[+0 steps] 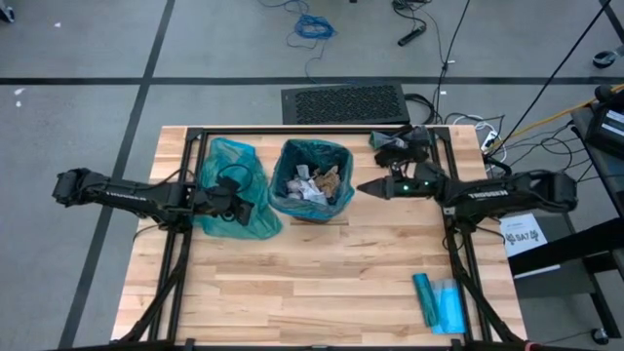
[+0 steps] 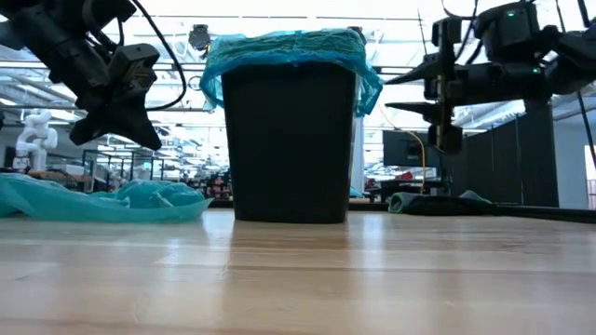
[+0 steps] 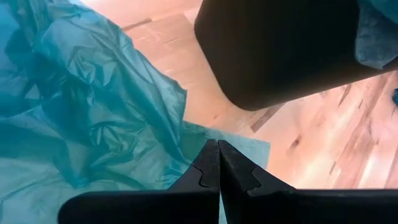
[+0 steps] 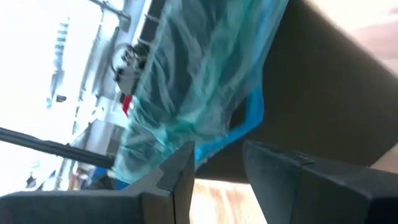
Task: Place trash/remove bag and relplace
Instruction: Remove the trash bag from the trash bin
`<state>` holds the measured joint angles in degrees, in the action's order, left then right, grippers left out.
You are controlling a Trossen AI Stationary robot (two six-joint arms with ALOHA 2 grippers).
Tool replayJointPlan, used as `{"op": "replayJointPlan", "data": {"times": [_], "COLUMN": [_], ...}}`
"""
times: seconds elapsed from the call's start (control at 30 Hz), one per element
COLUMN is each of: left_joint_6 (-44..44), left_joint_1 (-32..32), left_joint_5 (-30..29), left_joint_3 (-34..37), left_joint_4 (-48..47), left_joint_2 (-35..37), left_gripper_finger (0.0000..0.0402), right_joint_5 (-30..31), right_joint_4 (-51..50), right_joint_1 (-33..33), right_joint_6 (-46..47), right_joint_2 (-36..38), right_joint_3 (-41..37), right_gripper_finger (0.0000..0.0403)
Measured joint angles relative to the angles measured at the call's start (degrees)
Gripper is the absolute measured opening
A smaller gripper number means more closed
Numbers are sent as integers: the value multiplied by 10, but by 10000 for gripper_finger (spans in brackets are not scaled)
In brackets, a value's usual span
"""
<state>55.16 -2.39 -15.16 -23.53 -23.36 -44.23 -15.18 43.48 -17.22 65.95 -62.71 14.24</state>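
A flat blue-teal packet [image 1: 439, 302] lies at the near right, well apart from the bin [image 2: 291, 140]. The black bin stands mid-table, lined with a teal bag [image 1: 336, 156] folded over its rim; inside it sits the trash [image 1: 314, 185] — small brown and white paper wads. Just left of the bin a loose teal bag [image 1: 232, 190] is heaped on the wood, and the left gripper [image 1: 244, 207] hangs over it, fingers pressed together and empty. Right of the bin, the right gripper [image 1: 366, 186] hovers beside the rim — fingers parted, holding nothing. Behind it lies a black cloth [image 1: 402, 144].
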Motion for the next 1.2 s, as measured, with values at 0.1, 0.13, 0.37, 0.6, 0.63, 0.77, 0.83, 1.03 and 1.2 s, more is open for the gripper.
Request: {"op": "replayJointPlan", "data": {"times": [0.1, 0.13, 0.37, 0.6, 0.63, 0.77, 0.83, 1.03, 1.2], "left_joint_6": [-9, -16, -41, -65, -66, -66, -66, -66, -66], "left_joint_1": [0, 0, 0, 0, 0, 0, 0, 0, 0], "left_joint_5": [0, 0, 0, 2, 2, 4, 5, 17, 19], "left_joint_3": [0, 0, 0, 0, 0, 0, 0, 0, 0], "left_joint_4": [0, 0, 1, 1, 1, 1, 1, 1, 1], "left_joint_2": [0, 0, 0, 0, 0, 0, 0, 0, 0], "left_gripper_finger": [0, 0, 0, 0, 0, 0, 0, 0, 0], "right_joint_5": [3, 4, 7, 17, 16, 17, 17, 11, -2], "right_joint_4": [4, 15, 159, 135, 146, 165, 165, 165, 167], "right_joint_1": [17, 21, 31, 48, 51, 60, 60, 66, 76], "right_joint_6": [-1, -2, 3, 26, 24, 22, 25, 42, 43], "right_joint_2": [-39, -51, -95, -113, -112, -110, -110, -108, -97], "right_joint_3": [11, 12, 14, 13, 13, 13, 13, 13, 13], "right_gripper_finger": [130, 130, 130, 130, 130, 130, 130, 130, 130]}}
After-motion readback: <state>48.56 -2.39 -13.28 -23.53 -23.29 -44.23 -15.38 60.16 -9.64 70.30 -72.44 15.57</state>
